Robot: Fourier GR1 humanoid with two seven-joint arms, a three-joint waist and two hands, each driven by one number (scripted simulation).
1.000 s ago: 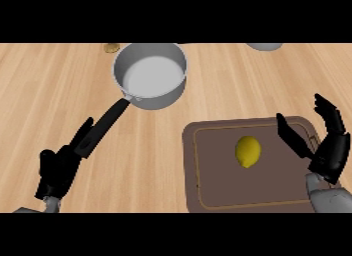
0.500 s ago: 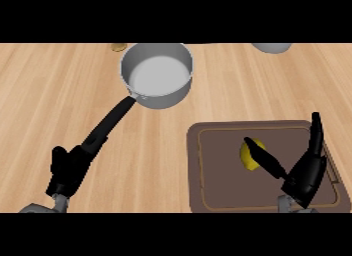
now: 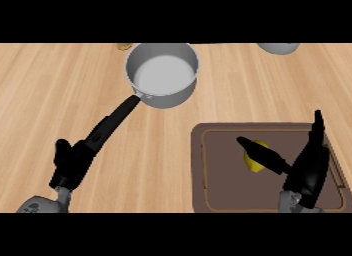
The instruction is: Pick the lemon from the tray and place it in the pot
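Note:
A yellow lemon (image 3: 254,159) lies on the dark brown tray (image 3: 223,175) at the lower right. My right hand (image 3: 306,169) hovers over the tray, turned edge-on, with its thumb across the lemon and its straight fingers (image 3: 316,131) to the lemon's right; the lemon is partly hidden. The grey pot (image 3: 163,74) stands at the top centre, and its long black handle (image 3: 111,124) runs down to the left. My left hand (image 3: 70,164) rests at the lower left, by the end of that handle, fingers relaxed.
A grey bowl-like thing (image 3: 278,47) shows at the top right edge. A small yellowish object (image 3: 123,46) peeks out behind the pot. The wooden counter (image 3: 46,90) stretches around the pot and tray.
My right hand has swung in from the tray's right side, turned edge-on and come down over the lemon, its thumb now across it. The left hand has barely shifted.

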